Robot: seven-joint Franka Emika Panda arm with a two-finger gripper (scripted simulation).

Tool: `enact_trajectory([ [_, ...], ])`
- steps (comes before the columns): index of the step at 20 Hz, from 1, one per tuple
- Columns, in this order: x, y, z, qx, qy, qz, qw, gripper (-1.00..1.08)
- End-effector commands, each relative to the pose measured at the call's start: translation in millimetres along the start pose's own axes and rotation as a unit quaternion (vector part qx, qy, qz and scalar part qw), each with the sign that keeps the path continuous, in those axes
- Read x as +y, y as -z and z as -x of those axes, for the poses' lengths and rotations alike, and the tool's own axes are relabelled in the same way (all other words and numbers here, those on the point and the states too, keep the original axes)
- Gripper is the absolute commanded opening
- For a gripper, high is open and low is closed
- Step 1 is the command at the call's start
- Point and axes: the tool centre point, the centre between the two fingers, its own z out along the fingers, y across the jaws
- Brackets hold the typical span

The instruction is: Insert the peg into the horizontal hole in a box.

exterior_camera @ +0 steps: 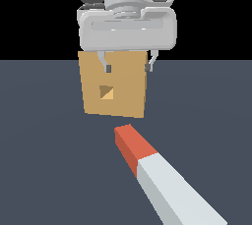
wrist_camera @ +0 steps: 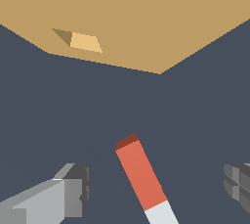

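Note:
The peg [exterior_camera: 157, 172] lies flat on the dark floor, its short red end [exterior_camera: 131, 145] towards the box and its long pale part running to the exterior view's lower right. The tan box [exterior_camera: 114, 89] stands upright behind it, with the small square hole [exterior_camera: 106, 92] in its face. My gripper [exterior_camera: 128, 67] hangs open and empty above the floor, in front of the box's top edge and apart from the peg. In the wrist view the peg's red end [wrist_camera: 139, 174] lies between my two fingers [wrist_camera: 73, 191], the box [wrist_camera: 146, 17] and hole [wrist_camera: 80, 41] beyond it.
The dark blue-grey floor [exterior_camera: 44, 160] stretches around the box and peg. Nothing else stands on it in either view.

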Motion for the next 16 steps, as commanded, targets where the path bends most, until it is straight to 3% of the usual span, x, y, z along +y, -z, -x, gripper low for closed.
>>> enact_trajectory([
  [1, 0.0, 0.0, 0.0, 0.0, 0.0, 0.0, 1.0, 1.0],
  [9, 0.4, -5.9, 10.2, 0.0, 0.012, -0.001, 0.9999, 1.0],
  [16, 2.7, -21.1, 36.1, 0.001, 0.044, -0.002, 0.999, 1.0],
])
